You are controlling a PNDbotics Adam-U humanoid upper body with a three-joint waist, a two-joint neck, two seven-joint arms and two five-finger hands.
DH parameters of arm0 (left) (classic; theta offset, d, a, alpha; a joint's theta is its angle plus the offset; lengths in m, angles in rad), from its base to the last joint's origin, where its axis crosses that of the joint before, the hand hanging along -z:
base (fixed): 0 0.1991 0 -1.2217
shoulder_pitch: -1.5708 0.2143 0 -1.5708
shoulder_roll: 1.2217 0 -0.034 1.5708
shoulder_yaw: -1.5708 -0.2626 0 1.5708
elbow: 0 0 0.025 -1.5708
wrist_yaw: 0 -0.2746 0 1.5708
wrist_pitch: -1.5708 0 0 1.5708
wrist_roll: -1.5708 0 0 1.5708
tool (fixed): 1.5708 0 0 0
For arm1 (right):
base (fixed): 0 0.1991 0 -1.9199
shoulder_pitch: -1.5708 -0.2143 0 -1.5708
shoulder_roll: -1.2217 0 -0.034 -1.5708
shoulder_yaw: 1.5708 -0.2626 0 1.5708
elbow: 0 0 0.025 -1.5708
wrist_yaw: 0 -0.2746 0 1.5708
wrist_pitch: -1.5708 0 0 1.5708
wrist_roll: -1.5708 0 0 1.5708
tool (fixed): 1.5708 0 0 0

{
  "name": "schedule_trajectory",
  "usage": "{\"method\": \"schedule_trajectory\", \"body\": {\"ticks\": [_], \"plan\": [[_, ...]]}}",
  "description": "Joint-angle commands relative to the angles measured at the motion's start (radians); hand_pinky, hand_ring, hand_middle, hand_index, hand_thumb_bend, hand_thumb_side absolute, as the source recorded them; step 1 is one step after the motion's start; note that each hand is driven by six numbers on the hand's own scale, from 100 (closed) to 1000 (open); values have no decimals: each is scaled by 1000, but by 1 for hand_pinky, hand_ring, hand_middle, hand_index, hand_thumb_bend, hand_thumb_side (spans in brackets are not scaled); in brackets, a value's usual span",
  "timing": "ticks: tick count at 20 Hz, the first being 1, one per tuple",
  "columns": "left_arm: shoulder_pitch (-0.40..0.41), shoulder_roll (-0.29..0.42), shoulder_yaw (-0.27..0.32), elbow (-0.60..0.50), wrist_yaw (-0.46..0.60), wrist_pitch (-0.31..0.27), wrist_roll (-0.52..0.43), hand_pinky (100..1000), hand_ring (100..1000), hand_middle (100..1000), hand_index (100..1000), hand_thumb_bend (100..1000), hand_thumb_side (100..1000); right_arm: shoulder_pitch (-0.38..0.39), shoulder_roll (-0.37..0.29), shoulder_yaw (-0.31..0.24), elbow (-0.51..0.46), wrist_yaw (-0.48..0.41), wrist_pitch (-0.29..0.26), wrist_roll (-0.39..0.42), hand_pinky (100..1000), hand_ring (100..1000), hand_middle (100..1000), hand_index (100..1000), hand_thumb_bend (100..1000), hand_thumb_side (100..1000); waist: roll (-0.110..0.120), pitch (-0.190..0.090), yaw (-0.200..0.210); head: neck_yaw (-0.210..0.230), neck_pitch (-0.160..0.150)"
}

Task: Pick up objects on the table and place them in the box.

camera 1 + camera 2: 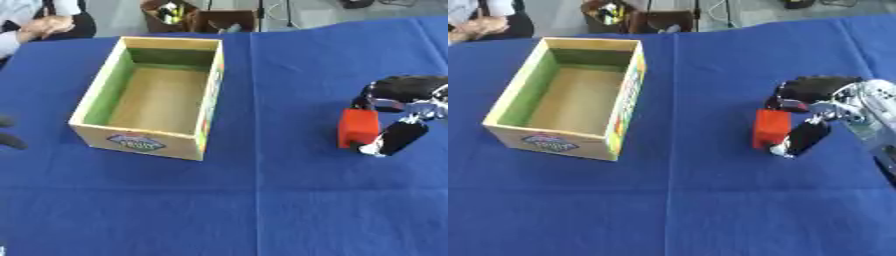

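Observation:
A small red-orange block [358, 127] stands on the blue table at the right. My right hand [815, 107] comes in from the right edge and curls round the block: dark fingers [808, 86] arch over its top and far side, and the thumb [802, 139] lies against its near right side. The open wooden box [156, 95], with green-tinted inner walls and a colourful label on its front, sits at the left centre and holds nothing. At the left edge, only dark fingertips of my left hand [10, 141] show.
The blue cloth [262, 200] covers the whole table, with bare room between box and block and across the front. Beyond the far edge stand a dark crate [197, 17] of items and stand legs. A person sits at the far left corner.

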Motion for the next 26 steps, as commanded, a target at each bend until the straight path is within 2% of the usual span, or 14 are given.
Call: {"method": "schedule_trajectory", "body": {"ticks": [1, 7, 10, 11, 12, 16, 20, 24, 25, 26], "plan": [[-7, 9, -5, -18, -2, -2, -4, 432, 624, 547, 812, 377, 846, -28, -19, -21, -49, -38, 18, -20, 770, 746, 422, 538, 100, 521, -5, -18, 0, 3, -5], [-6, 11, -4, -18, -2, 1, -1, 432, 623, 547, 812, 375, 845, -65, -17, -51, -111, -68, 53, -42, 751, 716, 393, 485, 100, 584, -9, -23, 0, 17, 36], [-7, 12, -3, -18, -2, 2, -1, 432, 623, 548, 812, 375, 844, -90, -13, -56, -130, -68, 58, -50, 744, 709, 384, 457, 100, 600, -12, -24, 0, 21, 45], [-7, 12, -3, -18, -2, 2, -1, 433, 623, 548, 812, 374, 844, -97, -11, -57, -133, -68, 59, -51, 741, 705, 379, 447, 100, 638, -13, -24, -1, 22, 48], [-7, 12, -3, -18, -2, 2, -1, 433, 623, 548, 813, 374, 844, -106, -9, -57, -136, -69, 60, -52, 740, 703, 377, 441, 100, 615, -13, -25, -1, 22, 50], [-7, 12, -3, -18, -2, 3, 0, 433, 622, 548, 813, 374, 843, -142, 10, -58, -149, -72, 65, -54, 737, 698, 373, 433, 100, 627, -15, -26, 0, 26, 55], [-5, 14, -4, -18, -1, 4, 0, 433, 623, 548, 813, 374, 844, -206, 57, -50, -153, -67, 63, -49, 736, 696, 369, 429, 100, 641, -16, -30, 2, 30, 53], [-4, 15, -8, -18, 1, 7, -3, 434, 622, 548, 813, 373, 843, -289, 136, -36, -120, -44, 61, -42, 736, 690, 361, 421, 100, 646, -21, -35, 10, 28, 46], [-4, 15, -9, -18, 2, 8, -4, 434, 622, 548, 812, 385, 861, -307, 158, -32, -105, -37, 60, -40, 736, 687, 356, 416, 100, 815, -21, -36, 13, 27, 44], [-3, 16, -10, -18, 2, 9, -6, 434, 622, 548, 812, 374, 843, -327, 184, -27, -85, -32, 59, -36, 736, 684, 354, 414, 100, 637, -21, -37, 16, 25, 41]]}}
